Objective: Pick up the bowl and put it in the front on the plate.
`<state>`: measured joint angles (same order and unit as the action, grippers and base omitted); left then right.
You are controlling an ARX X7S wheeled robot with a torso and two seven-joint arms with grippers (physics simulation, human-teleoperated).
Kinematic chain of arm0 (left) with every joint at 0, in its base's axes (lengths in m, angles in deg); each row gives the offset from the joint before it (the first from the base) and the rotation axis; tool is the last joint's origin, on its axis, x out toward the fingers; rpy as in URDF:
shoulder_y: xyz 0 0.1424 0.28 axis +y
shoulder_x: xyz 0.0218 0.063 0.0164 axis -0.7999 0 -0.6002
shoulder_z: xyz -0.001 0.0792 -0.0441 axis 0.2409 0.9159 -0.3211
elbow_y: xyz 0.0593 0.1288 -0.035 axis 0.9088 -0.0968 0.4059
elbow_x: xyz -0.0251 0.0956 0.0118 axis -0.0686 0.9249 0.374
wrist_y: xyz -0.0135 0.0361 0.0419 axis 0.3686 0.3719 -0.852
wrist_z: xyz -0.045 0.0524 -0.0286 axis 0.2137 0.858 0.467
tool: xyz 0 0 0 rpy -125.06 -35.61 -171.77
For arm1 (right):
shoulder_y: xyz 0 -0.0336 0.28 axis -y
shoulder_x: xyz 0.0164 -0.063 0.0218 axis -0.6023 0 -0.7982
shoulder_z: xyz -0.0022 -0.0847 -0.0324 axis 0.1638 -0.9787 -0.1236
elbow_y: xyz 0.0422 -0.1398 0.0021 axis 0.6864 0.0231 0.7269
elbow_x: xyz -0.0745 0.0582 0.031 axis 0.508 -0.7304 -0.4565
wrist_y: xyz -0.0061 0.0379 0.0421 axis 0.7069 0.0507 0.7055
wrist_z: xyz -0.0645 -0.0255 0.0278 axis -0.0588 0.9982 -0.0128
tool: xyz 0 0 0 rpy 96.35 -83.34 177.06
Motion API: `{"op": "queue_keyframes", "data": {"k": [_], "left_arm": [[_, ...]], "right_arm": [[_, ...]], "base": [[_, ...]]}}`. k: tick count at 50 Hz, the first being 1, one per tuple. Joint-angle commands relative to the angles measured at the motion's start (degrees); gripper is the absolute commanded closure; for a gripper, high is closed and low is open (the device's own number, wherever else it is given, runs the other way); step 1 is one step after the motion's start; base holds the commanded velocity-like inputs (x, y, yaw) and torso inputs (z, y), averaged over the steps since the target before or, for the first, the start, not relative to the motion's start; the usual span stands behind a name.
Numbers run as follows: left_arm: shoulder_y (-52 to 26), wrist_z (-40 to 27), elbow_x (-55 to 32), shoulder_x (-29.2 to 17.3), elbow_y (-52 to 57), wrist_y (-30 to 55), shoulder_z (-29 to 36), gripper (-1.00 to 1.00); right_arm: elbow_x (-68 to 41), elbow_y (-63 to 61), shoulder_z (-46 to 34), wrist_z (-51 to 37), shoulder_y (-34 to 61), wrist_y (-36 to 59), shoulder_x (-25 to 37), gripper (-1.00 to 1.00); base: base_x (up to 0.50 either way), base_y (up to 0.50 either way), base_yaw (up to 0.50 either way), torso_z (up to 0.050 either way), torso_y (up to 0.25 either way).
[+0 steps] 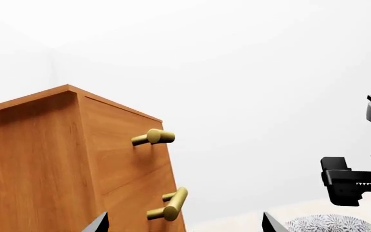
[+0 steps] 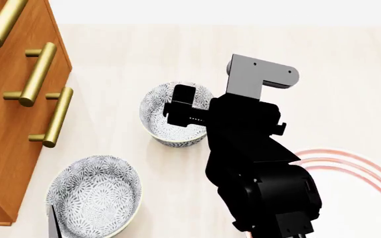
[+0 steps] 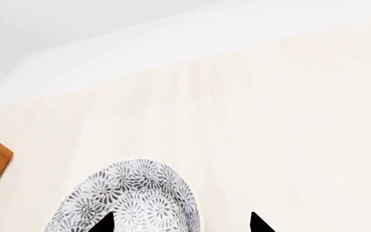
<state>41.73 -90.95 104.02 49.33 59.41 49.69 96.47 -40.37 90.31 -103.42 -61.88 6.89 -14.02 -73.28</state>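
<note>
The pale desk (image 2: pixel 349 64) runs wide and bare toward its far edge, where it meets a white wall; the far right part offers the most open room. Along the left side stands a wooden cabinet (image 2: pixel 5 124) with brass bar handles (image 2: pixel 37 74) that jut out over the desk, narrowing the room on that side.

The right arm (image 2: pixel 257 168), black and bulky, rises through the middle of the head view and hides much of the near desk. To its right, at the near right corner, lies the plate (image 2: pixel 356 198) with its red rings, partly cut off by the frame edge and partly behind the arm.

Two patterned bowls show. The nearer one (image 2: pixel 95 201) sits at the near left, close beside the cabinet's front. The bowl (image 2: pixel 160 111) farther off stands in the middle of the desk, well apart from the plate, with the arm between them.

The right pincer (image 2: pixel 185 115) hangs over this farther bowl's right rim; in its wrist view the two tips are spread apart, released, one over the bowl (image 3: pixel 134 203) and the other over the bare desk beside it.

The left pincer (image 1: pixel 184 226) shows only two dark tips set apart, open, holding nothing, facing the cabinet (image 1: pixel 56 169) and wall.
</note>
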Motion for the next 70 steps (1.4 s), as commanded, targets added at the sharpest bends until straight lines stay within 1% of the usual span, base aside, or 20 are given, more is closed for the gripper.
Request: {"op": "queue_keyframes", "data": {"k": [1, 34, 54, 70], "left_arm": [[0.14, 0.91, 0.98, 0.68, 0.22, -1.27, -0.71, -1.00], [-0.16, 0.72, 0.81, 0.13, 0.12, -0.78, 0.36, -1.00], [-0.17, 0.65, 0.53, -0.25, 0.37, -0.37, 0.88, -1.00], [-0.36, 0.48, 0.43, -0.46, 0.11, -0.27, 1.37, -1.00]], "right_arm": [[0.23, 0.71, 0.81, 0.57, -0.30, -0.73, -0.97, -1.00], [-3.34, 2.92, 1.17, -0.68, -1.45, -2.44, -1.48, -1.00], [-3.75, 3.80, -0.87, -0.45, -2.20, -3.75, -1.38, -1.00], [-3.32, 6.87, -2.60, 0.68, -2.06, -5.91, -1.59, -1.00]], "base": [[0.00, 0.00, 0.00, 0.000, 0.000], [0.00, 0.00, 0.00, 0.000, 0.000], [0.00, 0.00, 0.00, 0.000, 0.000], [0.00, 0.00, 0.00, 0.000, 0.000]]}}
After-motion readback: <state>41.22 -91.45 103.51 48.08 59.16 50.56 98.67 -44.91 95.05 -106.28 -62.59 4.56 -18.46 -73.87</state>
